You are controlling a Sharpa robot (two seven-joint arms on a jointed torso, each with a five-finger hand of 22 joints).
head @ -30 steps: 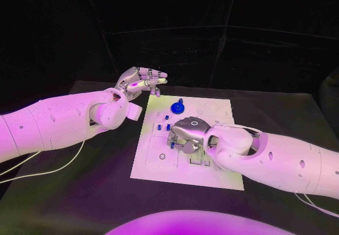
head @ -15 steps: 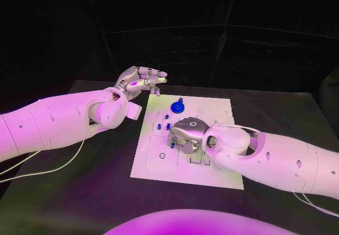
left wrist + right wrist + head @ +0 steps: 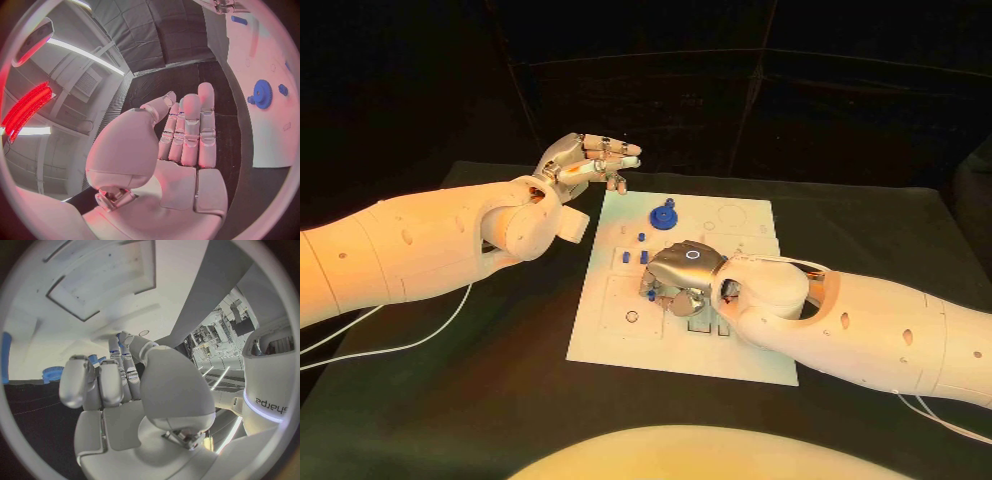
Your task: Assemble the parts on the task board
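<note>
Your right hand (image 3: 682,277) low over task board (image 3: 740,360) middle, fingers curled down; grip cannot tell. Blue gear part (image 3: 664,216) lies just beyond it, far end of board. Left hand (image 3: 589,160) raised off board's far-left corner, fingers straight, holding nothing. Right nearer gear.

Black table (image 3: 473,400) against dark curtained walls (image 3: 733,90).
</note>
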